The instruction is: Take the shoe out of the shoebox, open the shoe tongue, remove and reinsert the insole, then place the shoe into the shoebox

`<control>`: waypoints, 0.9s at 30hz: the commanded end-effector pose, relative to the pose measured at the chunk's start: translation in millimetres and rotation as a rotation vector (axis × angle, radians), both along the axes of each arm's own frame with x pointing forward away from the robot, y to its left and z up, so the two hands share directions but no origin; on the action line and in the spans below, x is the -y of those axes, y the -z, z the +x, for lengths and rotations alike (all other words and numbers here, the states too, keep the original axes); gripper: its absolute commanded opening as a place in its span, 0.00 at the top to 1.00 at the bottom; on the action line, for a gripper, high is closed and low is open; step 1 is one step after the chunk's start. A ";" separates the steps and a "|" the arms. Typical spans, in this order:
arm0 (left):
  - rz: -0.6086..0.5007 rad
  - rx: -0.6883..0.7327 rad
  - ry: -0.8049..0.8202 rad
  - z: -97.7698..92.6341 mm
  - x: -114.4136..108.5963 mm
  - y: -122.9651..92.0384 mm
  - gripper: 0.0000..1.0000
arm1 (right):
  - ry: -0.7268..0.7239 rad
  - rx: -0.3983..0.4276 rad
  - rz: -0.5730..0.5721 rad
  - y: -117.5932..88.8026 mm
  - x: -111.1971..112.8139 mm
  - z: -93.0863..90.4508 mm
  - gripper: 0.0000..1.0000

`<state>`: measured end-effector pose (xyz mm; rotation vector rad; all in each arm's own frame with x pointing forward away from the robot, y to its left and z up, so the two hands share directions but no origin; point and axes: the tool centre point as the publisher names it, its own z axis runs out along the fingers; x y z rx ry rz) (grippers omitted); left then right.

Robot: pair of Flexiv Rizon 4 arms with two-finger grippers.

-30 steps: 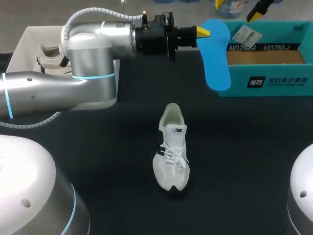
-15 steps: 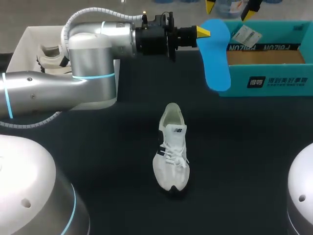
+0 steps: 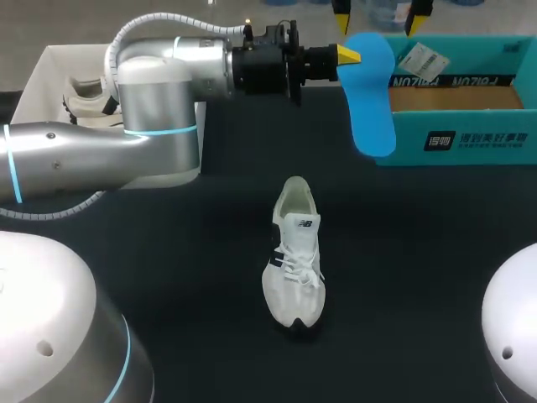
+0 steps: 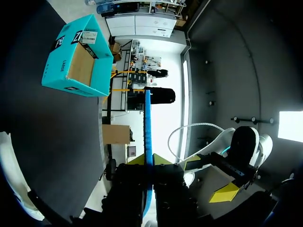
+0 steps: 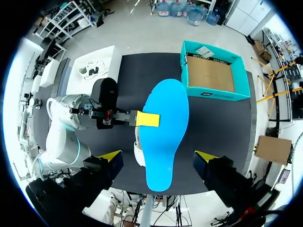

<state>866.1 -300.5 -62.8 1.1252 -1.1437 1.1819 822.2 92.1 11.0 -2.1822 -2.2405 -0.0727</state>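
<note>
The left end effector (image 3: pixel 342 54) is pinching the blue insole (image 3: pixel 369 92) by the edge of its wider end, both fingers pressing on it from opposite faces. It is holding the insole in the air just beside the teal shoebox (image 3: pixel 453 138), at the box's left wall, with the flat blue face turned up toward the head camera. In the left wrist view the insole is showing edge-on, as a thin blue line running straight out between the fingers.

The right end effector (image 3: pixel 379 8) is hovering above the far side of the shoebox with its two yellow tips spread wide and nothing between them. In its own wrist view it is looking straight down on the insole, which is covering most of the shoe.

The white sneaker (image 3: pixel 294 260) is lying on the black bench (image 3: pixel 168 252), well apart from the shoebox on its near left side, heel opening pointing toward the box and toe pointing away from it. The laces are lying loose over the tongue.

The shoebox is standing open, showing its bare cardboard floor. A white paper tag (image 3: pixel 415 59) is sitting at the shoebox's far rim.
</note>
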 end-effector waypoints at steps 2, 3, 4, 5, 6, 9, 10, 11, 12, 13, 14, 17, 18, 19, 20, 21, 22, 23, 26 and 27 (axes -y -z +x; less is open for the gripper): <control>-0.001 0.000 0.000 0.4 1.0 0.5 1.00 | 0.025 -0.009 -0.037 -0.8 -2.6 -0.2 0.00; -0.001 0.000 0.000 0.4 1.0 0.5 1.00 | 0.025 -0.009 -0.037 -0.8 -2.6 -0.2 0.00; -0.001 0.000 0.000 0.4 1.0 0.5 1.00 | 0.025 -0.009 -0.037 -0.8 -2.6 -0.2 0.00; -0.001 0.000 0.000 0.4 1.0 0.5 1.00 | 0.025 -0.009 -0.037 -0.8 -2.6 -0.2 0.00; -0.001 0.000 0.000 0.4 1.0 0.5 1.00 | 0.025 -0.009 -0.037 -0.8 -2.6 -0.2 0.00; -0.001 0.000 0.000 0.4 1.0 0.5 1.00 | 0.025 -0.009 -0.037 -0.8 -2.6 -0.2 0.00; -0.001 0.000 0.000 0.4 1.0 0.5 1.00 | 0.025 -0.009 -0.037 -0.8 -2.6 -0.2 0.00; -0.001 0.000 0.000 0.4 1.0 0.5 1.00 | 0.025 -0.009 -0.037 -0.8 -2.6 -0.2 0.00; -0.001 0.000 0.000 0.4 1.0 0.5 1.00 | 0.025 -0.009 -0.037 -0.8 -2.6 -0.2 0.00; -0.001 0.000 0.000 0.4 1.0 0.5 1.00 | 0.025 -0.009 -0.037 -0.8 -2.6 -0.2 0.00; -0.001 0.000 0.000 0.4 1.0 0.5 1.00 | 0.025 -0.009 -0.037 -0.8 -2.6 -0.2 0.00; -0.001 0.000 0.000 0.4 1.0 0.5 1.00 | 0.009 0.139 0.163 2.0 2.9 -2.2 0.00; -0.001 0.000 0.000 0.4 1.0 0.5 1.00 | -0.004 0.204 0.228 0.1 4.8 -3.3 0.00; -0.001 0.000 0.000 0.4 1.0 0.5 1.00 | -0.015 0.252 0.277 -1.9 6.3 -4.1 0.00; -0.001 0.000 0.000 0.4 1.0 0.5 1.00 | -0.027 0.310 0.323 -4.0 8.2 -5.0 0.00; -0.001 0.000 0.000 0.4 1.0 0.5 1.00 | -0.032 0.349 0.353 -6.2 9.7 -5.0 0.00; -0.001 0.000 0.000 0.4 1.0 0.5 1.00 | -0.033 0.376 0.382 -7.1 11.7 -5.4 0.00; -0.001 0.000 0.000 0.4 1.0 0.5 1.00 | -0.033 0.392 0.417 -7.7 13.8 -5.2 0.00; -0.001 0.000 0.000 0.4 1.0 0.5 1.00 | -0.032 0.437 0.505 -7.6 22.6 -6.0 0.00; -0.001 0.000 0.000 0.4 1.0 0.5 1.00 | -0.029 0.446 0.531 -7.5 25.4 -6.9 0.00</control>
